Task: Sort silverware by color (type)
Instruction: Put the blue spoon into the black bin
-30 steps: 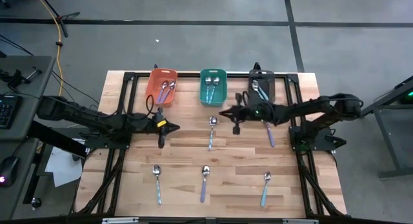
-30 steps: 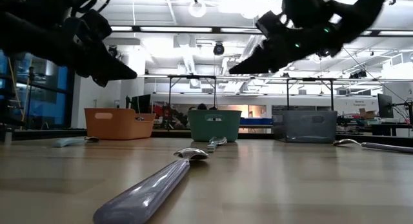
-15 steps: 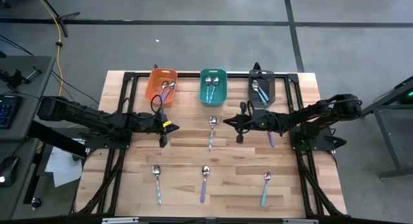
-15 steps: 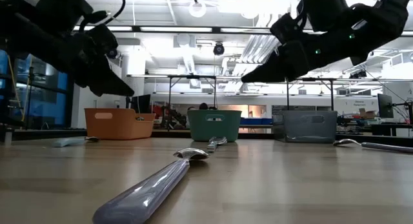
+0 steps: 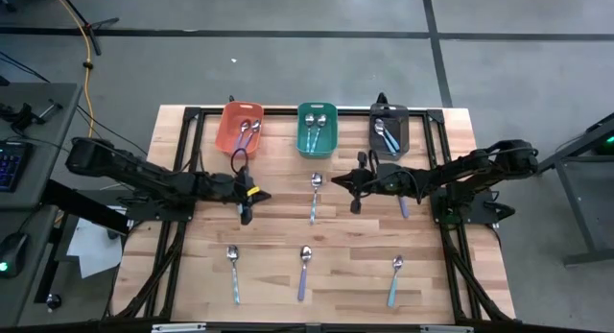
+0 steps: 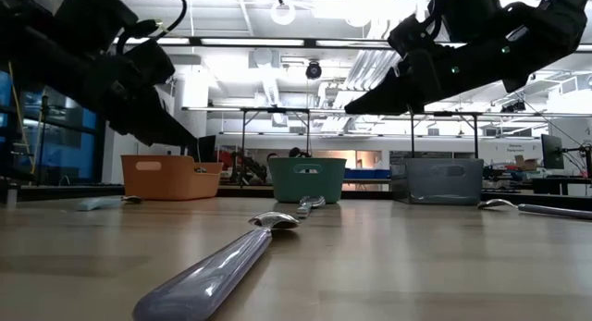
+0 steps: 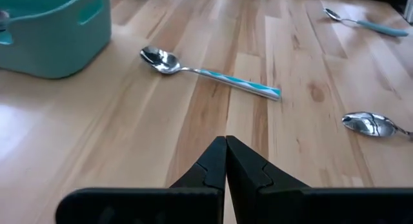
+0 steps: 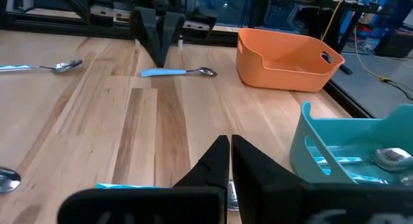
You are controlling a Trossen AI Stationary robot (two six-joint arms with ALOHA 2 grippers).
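Wooden table [image 5: 278, 227] seen with three bins along the far edge: orange bin [image 5: 240, 128], teal bin [image 5: 317, 129], dark grey bin [image 5: 389, 129], each already loaded with spoons. Left gripper [image 5: 244, 210] is clenched, fingers [image 7: 210, 166] pressed together, nothing held, hovering above a blue-handled spoon left of centre. Right gripper [image 5: 356, 200] is likewise clenched and empty, just right of the centre teal-handled spoon [image 5: 315, 195]. One more spoon [image 5: 400, 198] is seen right of that gripper, and three spoons [image 5: 304, 271] lie in the near row. No readable writing is seen.
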